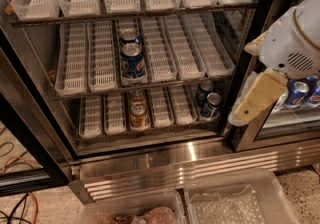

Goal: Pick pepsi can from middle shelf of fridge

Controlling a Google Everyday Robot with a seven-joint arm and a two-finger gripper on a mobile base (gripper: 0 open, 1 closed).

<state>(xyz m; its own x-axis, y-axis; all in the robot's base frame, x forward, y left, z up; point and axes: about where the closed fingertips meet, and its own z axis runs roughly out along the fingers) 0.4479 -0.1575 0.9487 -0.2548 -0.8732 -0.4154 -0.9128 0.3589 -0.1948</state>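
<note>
The pepsi can [133, 61] is blue with the round logo. It stands upright at the front of a whitish slotted tray on the middle shelf [165, 84] of the fridge [190, 163]. A second can [129, 36] stands right behind it in the same lane. My gripper [252, 103] hangs from the white arm [292, 43] at the right. It is outside the fridge, in front of the dark door post, well to the right of the pepsi can and a little lower. It holds nothing.
Two gold-brown cans [138, 114] and two dark cans [209, 100] stand on the shelf below. More blue cans [300, 90] show behind the right glass door. Two clear plastic bins [235, 203] sit on the floor in front. Cables [20, 203] lie at the left.
</note>
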